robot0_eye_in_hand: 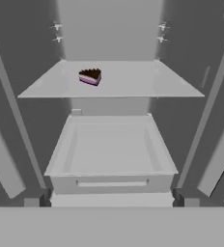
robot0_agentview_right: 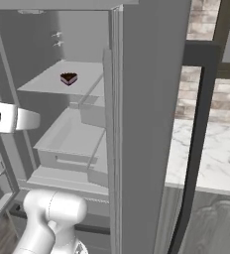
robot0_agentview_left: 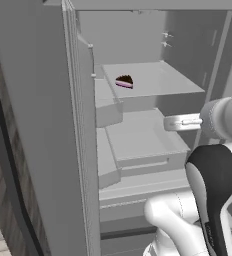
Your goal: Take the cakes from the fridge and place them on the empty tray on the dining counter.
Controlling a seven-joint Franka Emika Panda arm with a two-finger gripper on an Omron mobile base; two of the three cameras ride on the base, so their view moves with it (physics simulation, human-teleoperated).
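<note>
One cake [robot0_eye_in_hand: 90, 76]; one fridge [robot0_eye_in_hand: 109, 48]; one shelf [robot0_eye_in_hand: 133, 82]; one drawer [robot0_eye_in_hand: 111, 159]

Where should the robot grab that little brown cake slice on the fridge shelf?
Probably across the two slanted sides of the small dark-brown wedge of cake, coming straight in from the open front. It lies flat and alone on the pale grey shelf, with bare shelf around it.
</note>
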